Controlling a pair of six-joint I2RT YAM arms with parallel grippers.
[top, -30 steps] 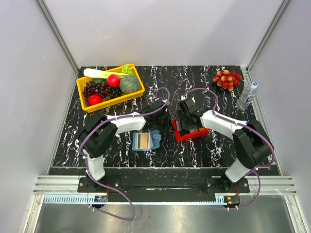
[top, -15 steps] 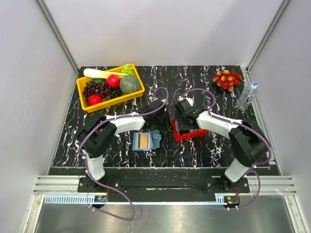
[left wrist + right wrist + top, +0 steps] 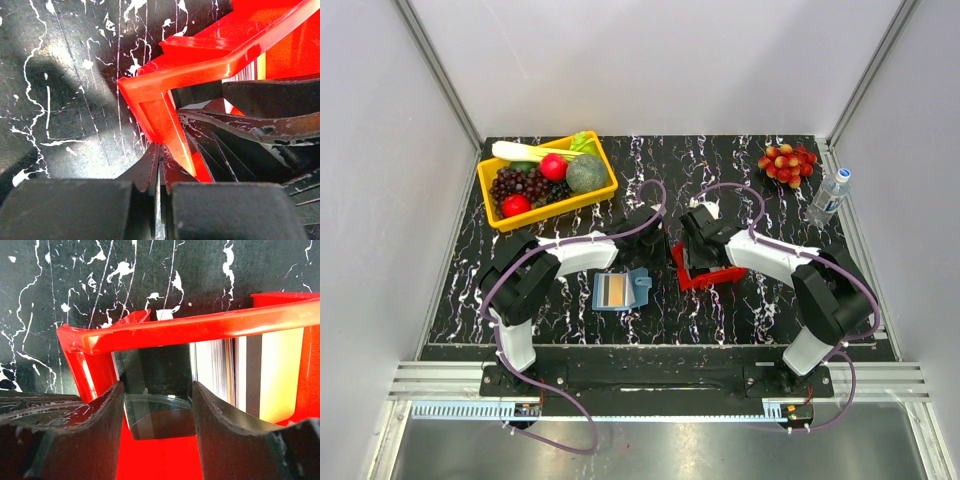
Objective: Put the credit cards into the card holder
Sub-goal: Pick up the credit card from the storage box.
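Glossy red plastic tray (image 3: pixel 200 325), smoky dark card (image 3: pixel 155 370) between parted jaws of right pincer (image 3: pixel 157 387); left pincer (image 3: pixel 159 152) closed.

The red tray (image 3: pixel 705 278) is sitting in the middle of the table (image 3: pixel 740 310); the left gripper (image 3: pixel 159 155), pinched tight, is sitting just beside a corner of the tray, blocking that side; the right gripper (image 3: pixel 156 390) is filling the inside of the tray, its fingers standing apart on both sides of a dark grey card (image 3: pixel 150 372); more cards (image 3: pixel 235 375) are standing just beside it, taking up the other half. The card holder (image 3: pixel 620 290) is lying open near the tray, with bare table around it; the yellow basket (image 3: pixel 565 205), the red fruit pile (image 3: pixel 787 162) and the bottle (image 3: pixel 830 195) are sitting well apart along the far side; the near strip of table is lying bare.
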